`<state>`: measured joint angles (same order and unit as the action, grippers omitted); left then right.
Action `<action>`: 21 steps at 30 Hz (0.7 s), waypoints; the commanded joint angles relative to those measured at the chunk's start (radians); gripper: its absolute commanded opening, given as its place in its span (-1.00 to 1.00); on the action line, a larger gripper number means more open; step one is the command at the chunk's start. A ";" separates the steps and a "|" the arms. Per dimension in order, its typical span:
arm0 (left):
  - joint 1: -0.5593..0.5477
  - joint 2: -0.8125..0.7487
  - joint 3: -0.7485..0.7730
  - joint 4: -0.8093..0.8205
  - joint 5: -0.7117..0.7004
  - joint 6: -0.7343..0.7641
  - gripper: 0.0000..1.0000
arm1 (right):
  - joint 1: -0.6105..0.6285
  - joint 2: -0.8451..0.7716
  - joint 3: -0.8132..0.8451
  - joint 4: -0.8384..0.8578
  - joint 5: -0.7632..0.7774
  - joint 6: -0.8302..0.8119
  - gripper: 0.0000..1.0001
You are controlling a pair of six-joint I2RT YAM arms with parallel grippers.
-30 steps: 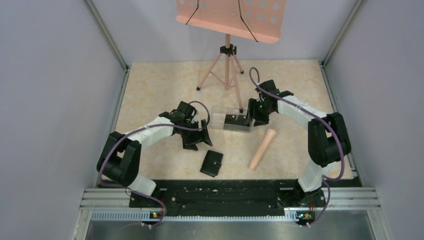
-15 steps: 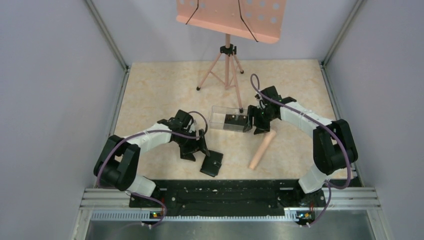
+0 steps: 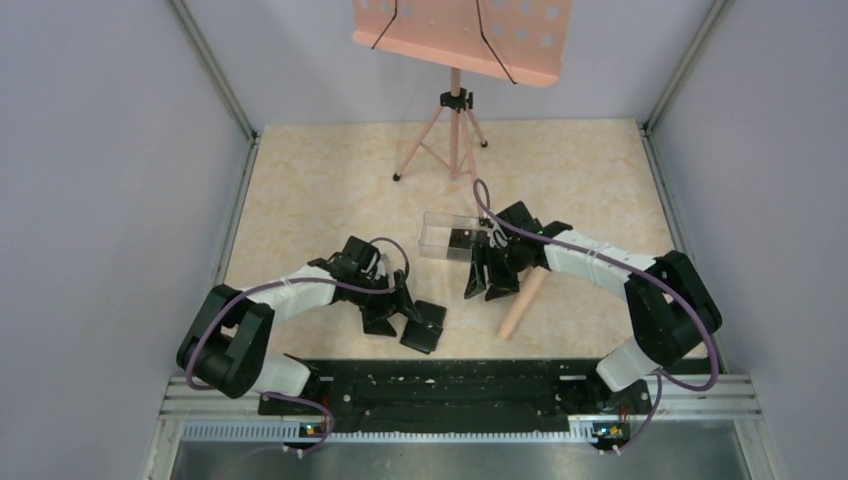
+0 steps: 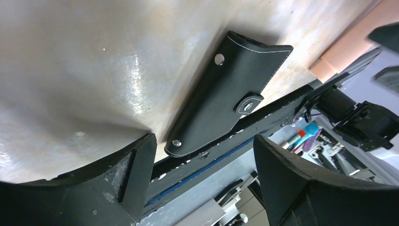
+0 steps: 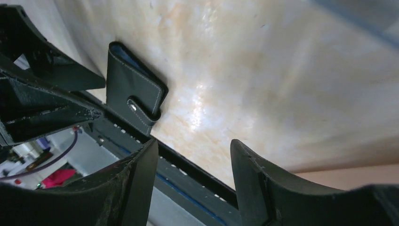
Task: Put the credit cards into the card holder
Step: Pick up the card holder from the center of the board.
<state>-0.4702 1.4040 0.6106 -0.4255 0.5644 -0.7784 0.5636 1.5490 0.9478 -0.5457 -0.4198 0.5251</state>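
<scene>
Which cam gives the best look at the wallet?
Left wrist: the wallet lies closed mid-frame, large, snap tab and stitching clear. Right wrist shows it smaller, near the left edge. Top external shows only a small dark rectangle.

Small black leather-like bifold card holder [image 3: 428,328]: left edge hidden under left gripper [image 3: 392,317] in top view. Clear rectangular plastic box [image 3: 438,234]: right end behind right arm [image 3: 590,258]; dark thing inside too small to identify. Long peach cylinder [image 3: 520,308]: upper end covered by right gripper [image 3: 488,285]. Peach perforated stand panel [image 3: 460,30] cut off at top edge. Left wrist view: clutter past desk [image 4: 70,56] edge blurred.
</scene>
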 commanded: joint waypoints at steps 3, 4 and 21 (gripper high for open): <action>-0.002 -0.029 -0.088 0.127 0.019 -0.104 0.60 | 0.101 0.001 -0.128 0.262 -0.153 0.239 0.12; -0.003 -0.032 -0.102 0.144 0.022 -0.122 0.59 | 0.110 0.010 -0.135 0.288 -0.168 0.262 0.12; -0.135 0.032 -0.103 0.321 -0.021 -0.300 0.40 | 0.139 0.113 -0.138 0.359 -0.129 0.246 0.09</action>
<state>-0.5758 1.4128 0.5014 -0.1558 0.6270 -1.0447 0.6922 1.6398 0.8127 -0.2340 -0.5583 0.7673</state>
